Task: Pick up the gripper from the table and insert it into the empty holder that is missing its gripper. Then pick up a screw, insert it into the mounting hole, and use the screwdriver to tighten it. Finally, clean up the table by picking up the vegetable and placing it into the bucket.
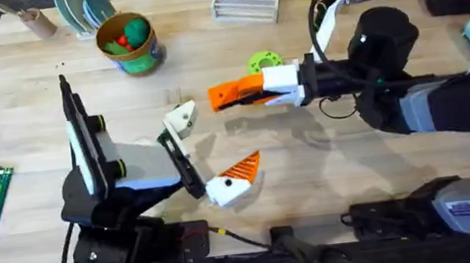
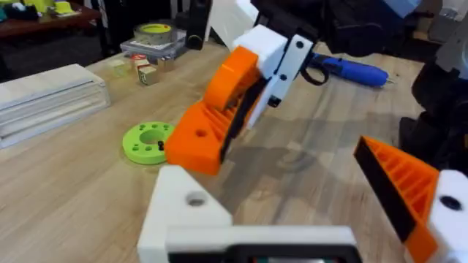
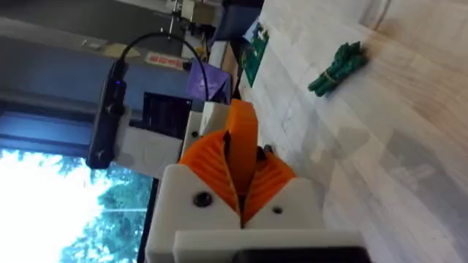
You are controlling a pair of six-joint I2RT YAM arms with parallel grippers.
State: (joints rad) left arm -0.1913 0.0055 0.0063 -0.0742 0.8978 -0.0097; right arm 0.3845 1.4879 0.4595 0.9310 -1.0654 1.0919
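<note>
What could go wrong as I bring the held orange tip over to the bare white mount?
1. The right gripper pinches the gripper with much of it sticking out past the pads, so it may twist or slip when pressed against the holder.
2. The holder sits apart and tilted, so a misaligned approach could jam the gripper or push the holder aside.
3. The green disc lies close beside the right arm and could get knocked.

Overhead high above the table (image 1: 310, 176); both wrist views close, sharing the right gripper (image 2: 194, 142)
</note>
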